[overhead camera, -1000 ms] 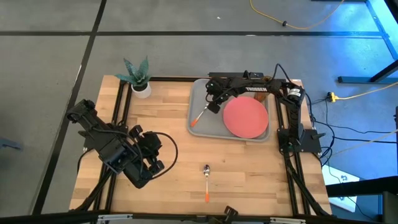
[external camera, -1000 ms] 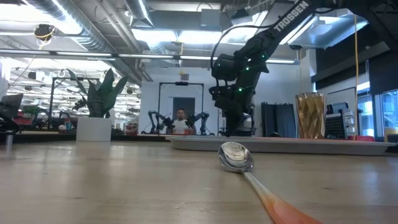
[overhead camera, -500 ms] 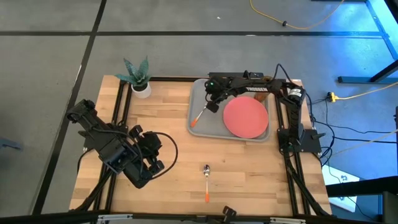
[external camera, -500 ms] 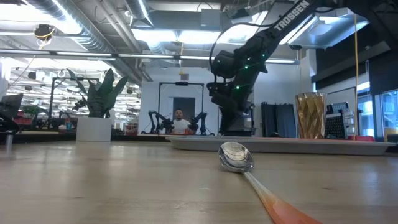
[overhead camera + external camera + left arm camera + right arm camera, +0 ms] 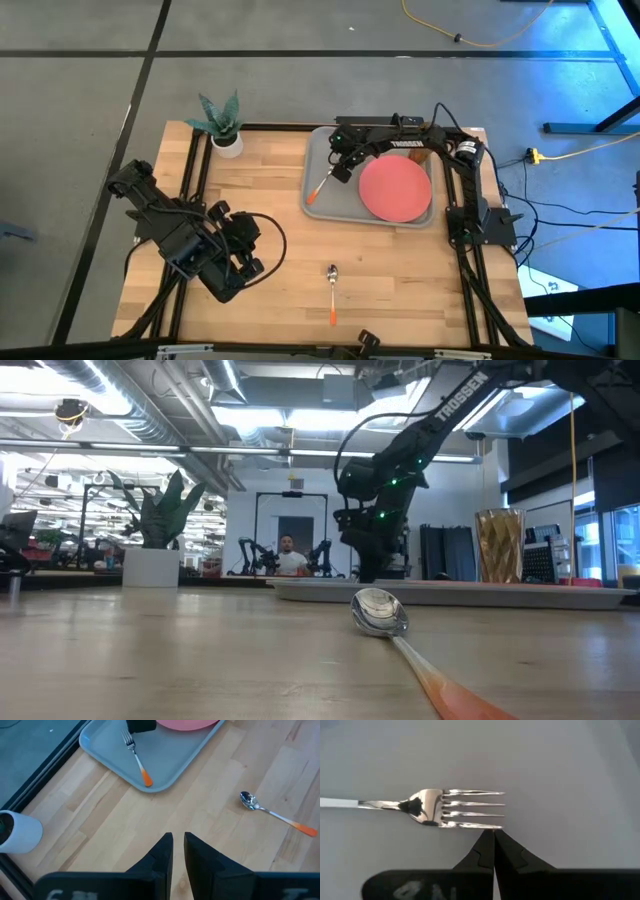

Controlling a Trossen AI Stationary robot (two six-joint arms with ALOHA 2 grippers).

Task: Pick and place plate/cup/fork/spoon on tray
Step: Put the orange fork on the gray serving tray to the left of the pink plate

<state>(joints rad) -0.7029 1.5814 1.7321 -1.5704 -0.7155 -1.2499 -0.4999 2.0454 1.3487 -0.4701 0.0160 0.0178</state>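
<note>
On tray (image 5: 318, 205), fork (image 5: 320, 186), plate (image 5: 395, 188)

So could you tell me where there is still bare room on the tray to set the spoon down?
The tray has a bare strip along its near edge, between the fork and the plate. The far side is crowded: the right gripper hovers over the fork's tines and the cup stands at the far right. The spoon lies on the table.

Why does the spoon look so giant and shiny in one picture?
In the low view the spoon lies close to the camera, so it looms, its bowl mirroring the ceiling lights; the handle's near end blurs. In the high view it is small on the table.
</note>
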